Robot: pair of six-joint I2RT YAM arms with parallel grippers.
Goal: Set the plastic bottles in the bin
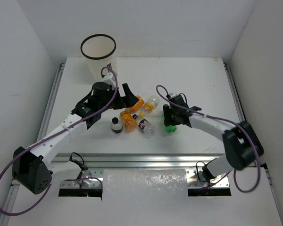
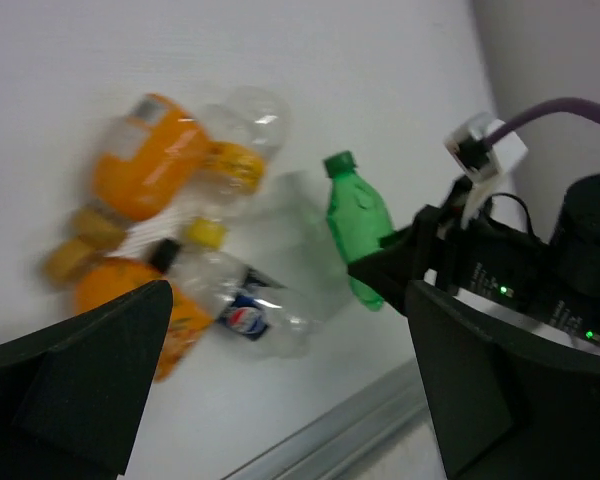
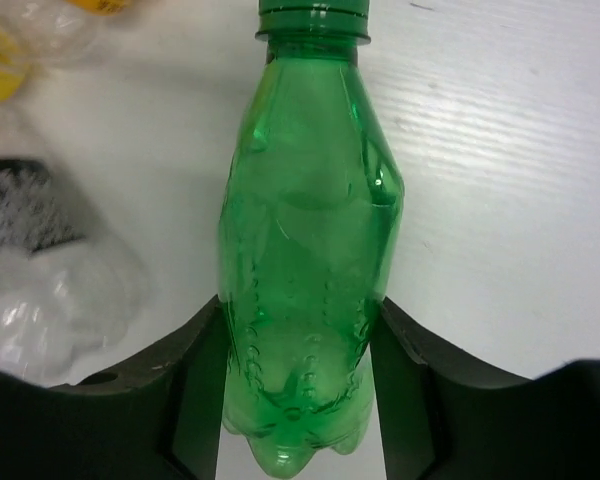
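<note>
The green bottle lies on the white table between my right gripper's fingers, which press both its sides; it also shows in the top view under that gripper. My left gripper is open and empty, hovering over a cluster of bottles: two orange ones, a clear one with a yellow label, a clear one with a blue label and a short dark one with a white cap. The left wrist view shows them blurred beyond its open fingers. The bin stands at the back left.
A metal rail runs along the table's near edge. White walls close in the left, the right and the back. Purple cables loop from both arms. The right arm shows in the left wrist view.
</note>
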